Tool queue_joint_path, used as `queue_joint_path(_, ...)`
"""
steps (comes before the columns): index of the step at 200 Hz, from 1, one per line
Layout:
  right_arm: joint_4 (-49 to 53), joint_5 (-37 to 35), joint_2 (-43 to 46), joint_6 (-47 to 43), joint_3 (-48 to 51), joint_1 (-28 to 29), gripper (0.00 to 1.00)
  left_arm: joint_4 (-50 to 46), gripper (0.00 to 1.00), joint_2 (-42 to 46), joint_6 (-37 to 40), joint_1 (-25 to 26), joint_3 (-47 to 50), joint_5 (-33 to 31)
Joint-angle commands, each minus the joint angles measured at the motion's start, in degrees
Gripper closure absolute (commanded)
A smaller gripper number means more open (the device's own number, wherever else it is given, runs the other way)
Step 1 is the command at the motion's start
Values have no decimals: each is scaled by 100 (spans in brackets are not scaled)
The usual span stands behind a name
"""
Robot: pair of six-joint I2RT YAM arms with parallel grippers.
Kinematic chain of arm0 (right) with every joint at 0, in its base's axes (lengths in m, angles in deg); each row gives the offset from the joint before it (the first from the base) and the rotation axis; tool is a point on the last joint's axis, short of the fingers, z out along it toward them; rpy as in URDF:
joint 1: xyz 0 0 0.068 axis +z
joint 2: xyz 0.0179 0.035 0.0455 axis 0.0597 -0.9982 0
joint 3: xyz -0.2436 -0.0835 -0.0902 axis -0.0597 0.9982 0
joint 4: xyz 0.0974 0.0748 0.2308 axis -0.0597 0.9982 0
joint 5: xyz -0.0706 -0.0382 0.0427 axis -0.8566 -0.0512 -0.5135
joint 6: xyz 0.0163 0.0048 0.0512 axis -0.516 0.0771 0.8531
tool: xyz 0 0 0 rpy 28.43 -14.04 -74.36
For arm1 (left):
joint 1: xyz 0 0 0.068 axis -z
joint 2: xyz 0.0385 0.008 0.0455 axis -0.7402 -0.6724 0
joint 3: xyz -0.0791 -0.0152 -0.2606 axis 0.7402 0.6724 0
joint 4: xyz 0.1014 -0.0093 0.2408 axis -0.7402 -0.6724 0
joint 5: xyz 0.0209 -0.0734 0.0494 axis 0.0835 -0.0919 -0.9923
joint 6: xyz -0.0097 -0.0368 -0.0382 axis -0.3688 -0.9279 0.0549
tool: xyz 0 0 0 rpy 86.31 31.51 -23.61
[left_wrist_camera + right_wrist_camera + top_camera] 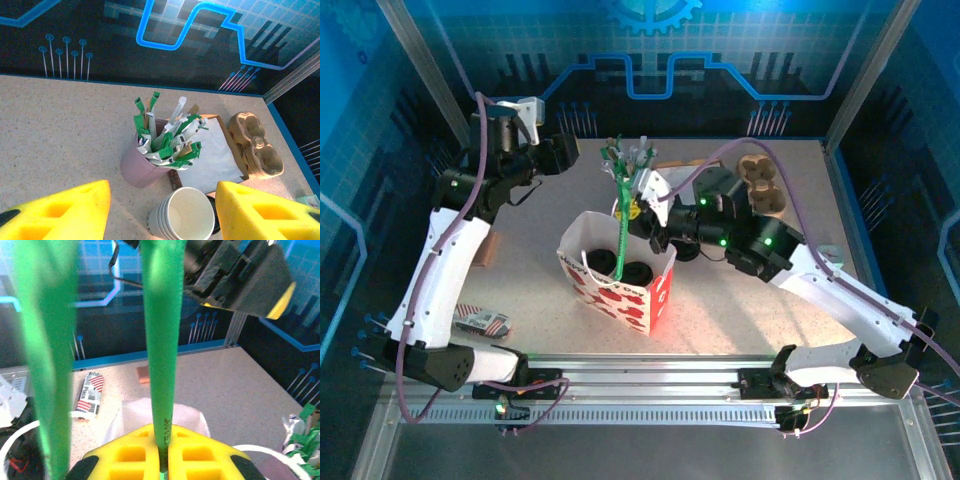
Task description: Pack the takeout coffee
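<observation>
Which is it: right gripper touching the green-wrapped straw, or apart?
Touching. The right wrist view shows the green-wrapped straw running down into the shut right gripper, pinched in the seam between its yellow pads.

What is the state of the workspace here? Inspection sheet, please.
Surface: speckled beige table, no spills seen.
Job's things: two black-lidded takeout coffees inside the upright gift bag.
Clutter: pink cup of sticks, stack of white cups, napkin tray, cardboard cup carrier, flag-print packet.
Grippers: left gripper open, empty; right gripper shut on a green-wrapped straw.
Cables: purple cables along both arms, no snag seen.
Surroundings: blue circuit-pattern walls, metal frame.
</observation>
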Motion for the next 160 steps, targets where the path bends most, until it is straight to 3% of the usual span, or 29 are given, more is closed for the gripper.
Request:
queue_joint_path(1,-338,36,186,60,277,137,89,150,42,191,-82,-60,121,-15)
queue_joint_path(116,-565,-206,-49,-73,755,-14,88,221,42,150,-119,-60,277,42)
queue_joint_path(160,-1146,-64,-74,184,1218,-37,84,254,42,156,-135,-62,376,81)
